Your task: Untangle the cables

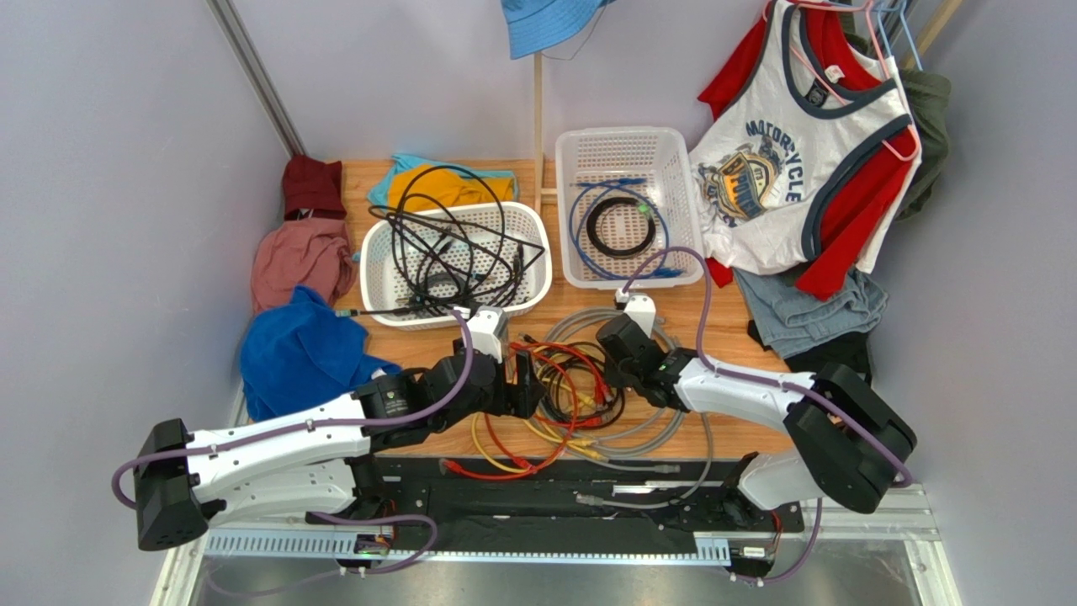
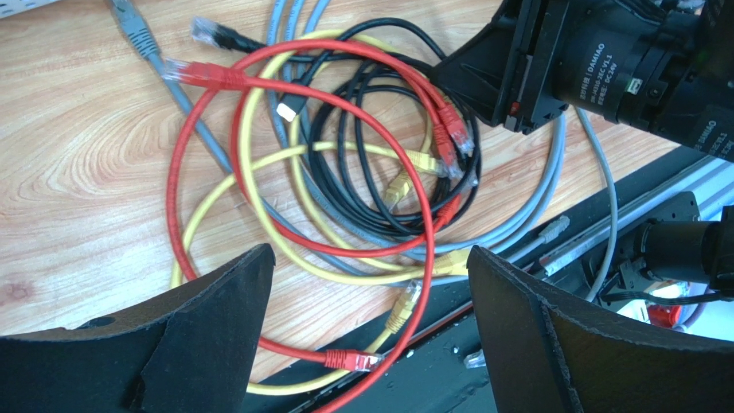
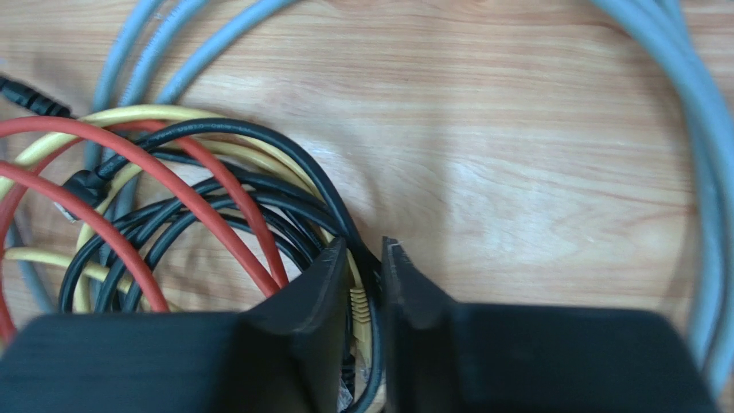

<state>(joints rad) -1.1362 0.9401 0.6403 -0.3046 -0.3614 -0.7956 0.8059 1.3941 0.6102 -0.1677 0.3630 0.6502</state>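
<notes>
1. Your left claw [image 2: 370, 258]: nearest you, at the near left side of the heap. Its fingers are spread wide and hold nothing.

2. The cables [image 1: 569, 402]: one tangled heap on the wooden table [image 1: 575, 307], between your two claws. Red, yellow and black loops cross over one another, with grey loops ringing them. A red plug and some yellow loops hang past the table's near edge onto the black base plate [image 1: 417, 486].

3. Your right claw [image 3: 366, 249]: at the right side of the heap. Its fingers stand almost together, pinching a black cord, and a yellow plug shows in the narrow gap.

4. Left white basket [image 1: 379, 272]: behind the heap, with black cords that spill over its rim.

5. Right white basket [image 1: 683, 164]: further back, holding a blue coil and a black coil.

6. Clothes:
   - a blue cloth [image 1: 297, 354], a pink one [image 1: 297, 259] and a maroon one [image 1: 312, 187] along the left
   - yellow and teal pieces [image 1: 436, 187] behind the left basket
   - a printed vest [image 1: 797, 177] hanging at the far right, with jeans [image 1: 809, 309] below it
</notes>
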